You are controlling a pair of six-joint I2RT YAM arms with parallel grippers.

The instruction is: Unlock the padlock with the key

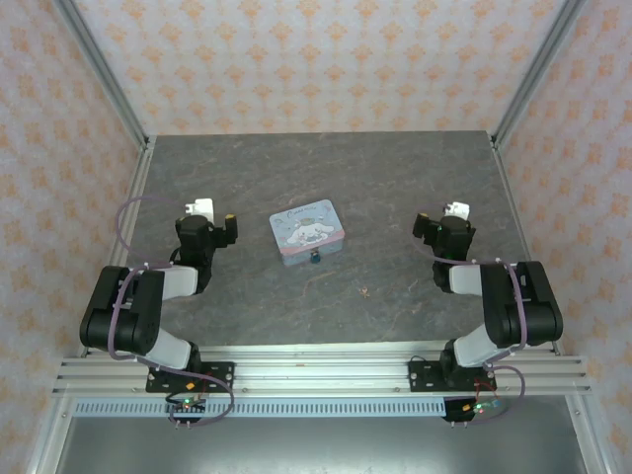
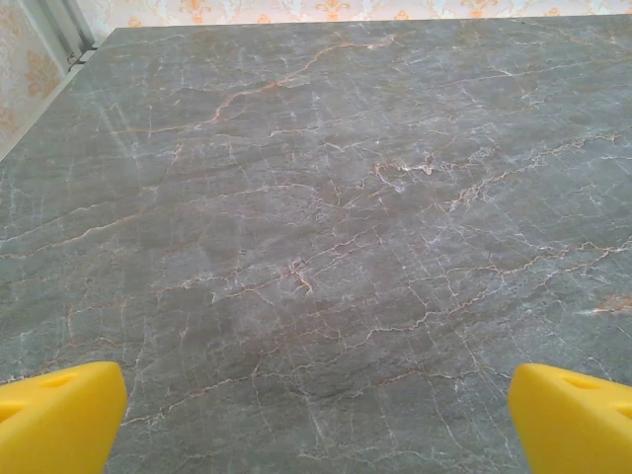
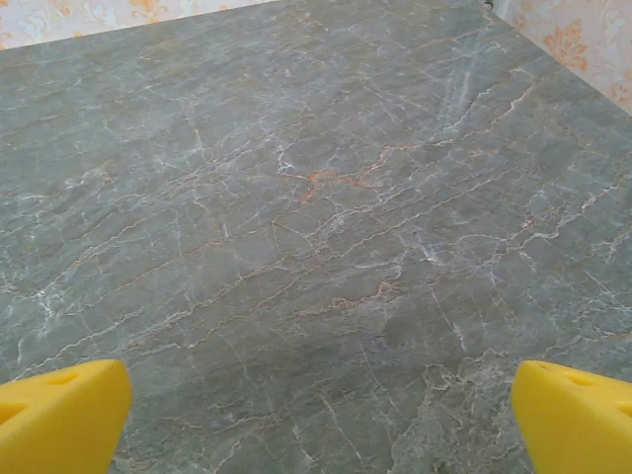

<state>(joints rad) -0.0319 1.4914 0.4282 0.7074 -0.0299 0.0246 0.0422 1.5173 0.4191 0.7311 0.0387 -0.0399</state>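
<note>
The tiny teal-blue padlock (image 1: 315, 259) hangs at the front edge of the cartoon-printed tin (image 1: 307, 233) in the middle of the table. The key (image 1: 364, 291) is a brownish speck lying on the table to the right of and nearer than the tin. My left gripper (image 1: 209, 212) hovers left of the tin, open and holding nothing. In the left wrist view its yellow fingertips (image 2: 59, 415) stand far apart over bare stone. My right gripper (image 1: 440, 213) hovers right of the tin, also open, and its yellow fingertips (image 3: 573, 420) frame bare stone.
The grey marbled table (image 1: 395, 178) is fenced by patterned walls and metal posts (image 1: 104, 69) at the back corners. An aluminium rail (image 1: 316, 373) carries both arm bases at the near edge.
</note>
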